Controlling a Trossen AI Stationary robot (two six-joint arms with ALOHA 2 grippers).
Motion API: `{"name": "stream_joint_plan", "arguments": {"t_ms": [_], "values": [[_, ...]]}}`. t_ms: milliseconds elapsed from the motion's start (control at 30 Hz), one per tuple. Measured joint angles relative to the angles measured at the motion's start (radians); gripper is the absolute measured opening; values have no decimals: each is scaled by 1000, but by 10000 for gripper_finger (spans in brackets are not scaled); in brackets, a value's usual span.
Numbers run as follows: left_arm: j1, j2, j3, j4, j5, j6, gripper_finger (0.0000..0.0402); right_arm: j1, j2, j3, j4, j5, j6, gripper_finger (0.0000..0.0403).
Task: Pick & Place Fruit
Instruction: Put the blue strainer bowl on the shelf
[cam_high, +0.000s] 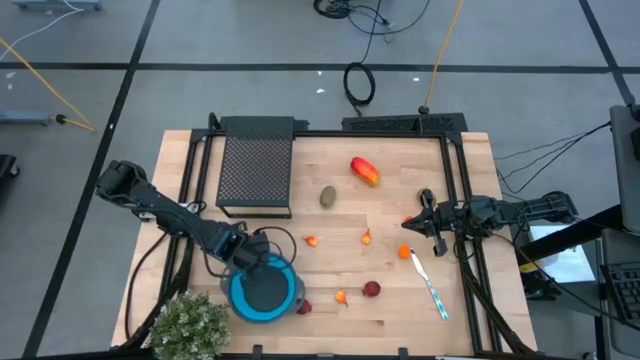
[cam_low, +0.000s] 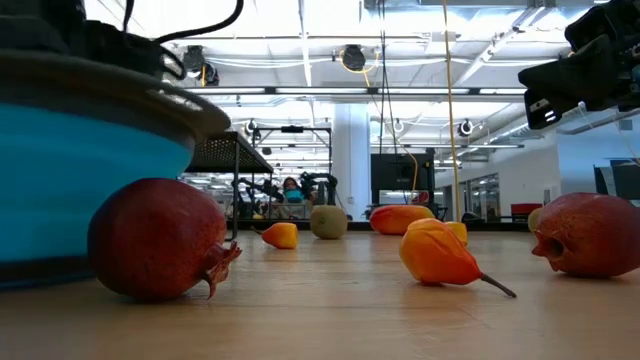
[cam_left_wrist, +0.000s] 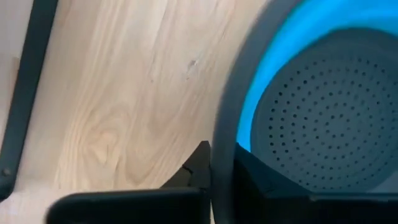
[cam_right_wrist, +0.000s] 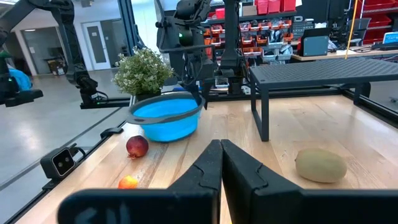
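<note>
A blue bowl (cam_high: 265, 291) with a grey rim and a perforated floor stands near the table's front left. My left gripper (cam_high: 254, 266) points down at its far rim and is shut on it. The fruit lies loose on the wood: a red-orange oblong (cam_high: 365, 171), an olive-brown oval (cam_high: 328, 197), two dark red balls (cam_high: 372, 289) (cam_high: 304, 307) and several tiny orange bits, one being (cam_high: 342, 298). My right gripper (cam_high: 425, 222) waits shut and level at the right side, holding nothing. My left gripper pinches the bowl's grey rim (cam_left_wrist: 222, 140) on the bowl's far-left side. One finger (cam_left_wrist: 261, 177) is inside the bowl and the other (cam_left_wrist: 193, 174) outside. The fingers come from above, pointing steeply down. The bowl's base looks to be on the table.
A black perforated rack (cam_high: 256, 165) stands at the back left. A bushy green plant (cam_high: 188, 325) sits at the front left corner beside the bowl. A slim white and blue utensil (cam_high: 431, 286) lies at the front right. Black frame rails (cam_high: 459, 190) border the board.
</note>
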Motion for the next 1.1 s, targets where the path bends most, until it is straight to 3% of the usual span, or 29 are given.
{"name": "stream_joint_plan", "arguments": {"t_ms": [400, 600, 1100], "values": [[-1, -14, 1, -17, 62, -107, 11, 0, 0, 0, 0, 0, 0, 0], [-2, -58, 42, -116, 74, -175, 8, 0, 0, 0, 0, 0, 0, 0], [44, -124, 247, -341, -28, -224, 4, 0, 0, 0, 0, 0, 0, 0]]}}
